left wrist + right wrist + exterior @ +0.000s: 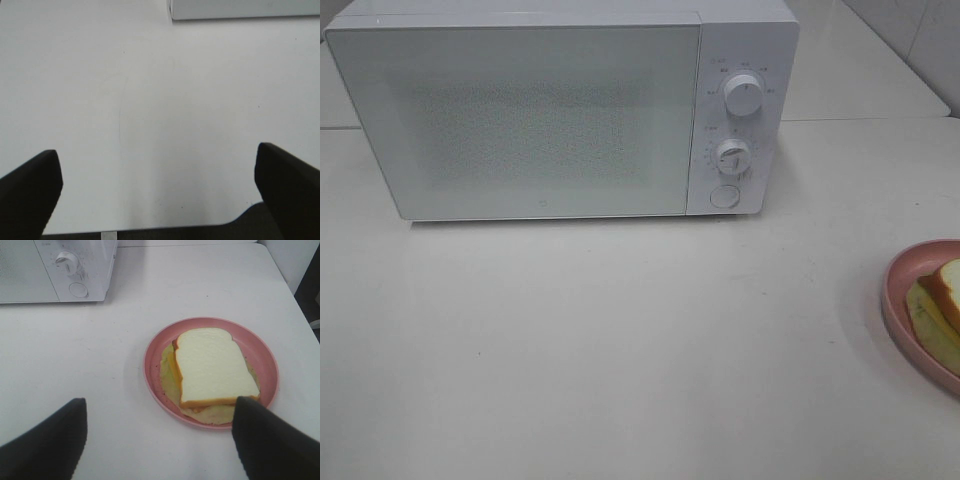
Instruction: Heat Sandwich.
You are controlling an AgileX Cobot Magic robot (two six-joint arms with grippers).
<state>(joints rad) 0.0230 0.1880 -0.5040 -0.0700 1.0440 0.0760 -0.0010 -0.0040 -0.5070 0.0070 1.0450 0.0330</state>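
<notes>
— Both jaws first: what do we see?

— We see our left gripper spread wide, its two dark fingers far apart with nothing between them but bare white table. Our right gripper is spread wide too and holds nothing; one finger is over open table, while the other covers the near rim of the plate in the wrist view.

— And the sandwich?

— We find the sandwich lying flat on the pink plate, white bread on top with a tan crust and yellow-green filling showing at the edges. From the high camera we catch only part of it, at the table's right edge, cut off by the frame. Whether the right finger touches the plate, we cannot tell.

— Farther back?

— We see the microwave at the rear of the table, door shut, well apart from the plate. Two knobs and a round button sit on its right panel. A corner of its base shows in the left wrist view.
</notes>
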